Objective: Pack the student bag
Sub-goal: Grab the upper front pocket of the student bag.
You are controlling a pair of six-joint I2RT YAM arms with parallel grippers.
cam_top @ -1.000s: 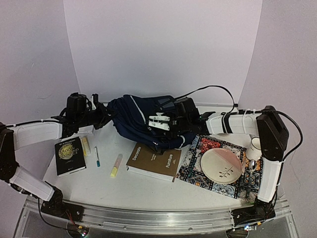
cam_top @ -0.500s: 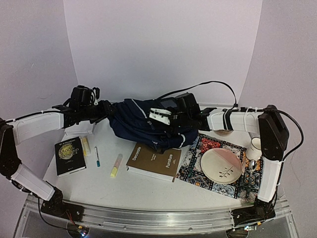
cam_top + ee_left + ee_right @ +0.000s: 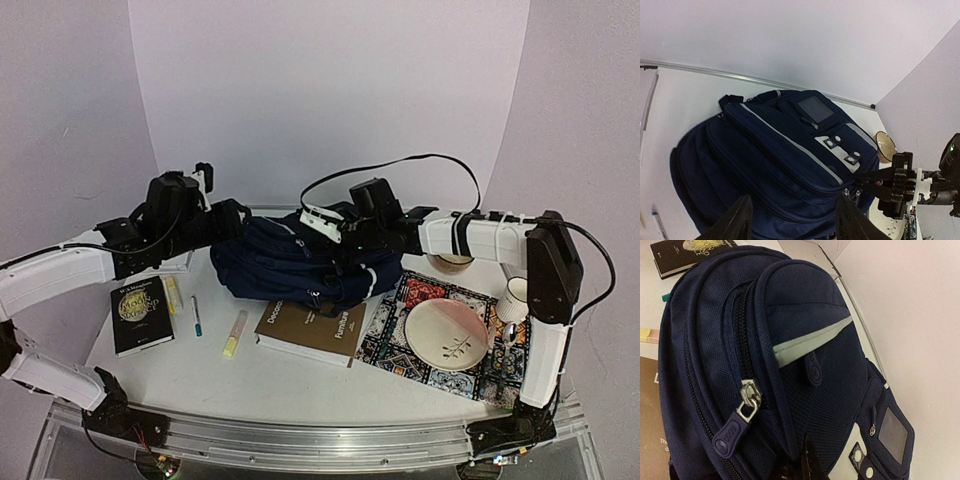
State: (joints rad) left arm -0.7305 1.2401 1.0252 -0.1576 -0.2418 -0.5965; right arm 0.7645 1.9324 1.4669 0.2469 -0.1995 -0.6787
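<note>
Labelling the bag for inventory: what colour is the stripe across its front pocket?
Pale grey-white stripe on the navy backpack; clearest in the right wrist view.

Δ over 1 s: the left gripper [image 3: 793, 220], closed at the student bag's [image 3: 300, 265] left end before, now has its fingers [image 3: 737, 222] spread above it, arm raised. The right gripper [image 3: 345, 238] sits higher. The bag lies flatter and wider, covering more of the brown book [image 3: 315, 330].
</note>
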